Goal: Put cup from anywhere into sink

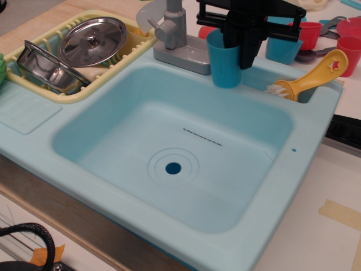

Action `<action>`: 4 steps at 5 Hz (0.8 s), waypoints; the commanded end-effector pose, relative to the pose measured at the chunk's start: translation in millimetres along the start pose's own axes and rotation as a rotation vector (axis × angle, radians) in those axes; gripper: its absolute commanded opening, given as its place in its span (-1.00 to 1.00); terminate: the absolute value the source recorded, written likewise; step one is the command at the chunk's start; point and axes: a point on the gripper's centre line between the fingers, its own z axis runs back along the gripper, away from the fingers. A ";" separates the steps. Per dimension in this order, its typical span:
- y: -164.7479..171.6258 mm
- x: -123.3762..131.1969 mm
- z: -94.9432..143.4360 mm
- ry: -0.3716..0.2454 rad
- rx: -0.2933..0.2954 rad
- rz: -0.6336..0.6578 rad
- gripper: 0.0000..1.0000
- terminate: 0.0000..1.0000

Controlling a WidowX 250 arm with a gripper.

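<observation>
- Cup [223,63]: tall teal-blue tumbler, smooth sides tapering toward the base, no handle, open mouth up. Upright at the back rim of the sink, just right of the faucet base; whether its base touches the rim cannot be told.
- Hand [240,42]: black, coming down from the top edge. One finger goes down inside the cup's mouth, the other runs down the outside of its right wall; closed narrow, clamping that wall.
- Sink [130,186]: light aqua plastic, deep rectangular basin with a round drain hole [173,167] at the bottom, nothing lying in it.
- Faucet [177,36]: grey, on the back rim, left of the cup.
- Dish rack [107,76]: yellow, at the sink's left rear, holding a steel lid [93,40] and a steel pot [42,66] tipped on its side.
- Scrub brush [310,74]: yellow handle with a red star, white bristles, lying in the small right-rear compartment.
- Blue cup [282,48]: shorter, behind the hand on the tabletop.
- Red cups [350,53]: at the far right rear.
</observation>
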 end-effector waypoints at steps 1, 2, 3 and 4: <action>13.4 -23.5 26.4 -0.092 -0.006 0.113 -1.00 -1.00; 20.3 -44.0 25.1 -0.111 -0.018 0.198 -1.00 -1.00; 22.9 -54.1 12.2 -0.168 -0.077 0.203 1.00 -1.00; 22.9 -54.1 12.2 -0.168 -0.077 0.203 1.00 -1.00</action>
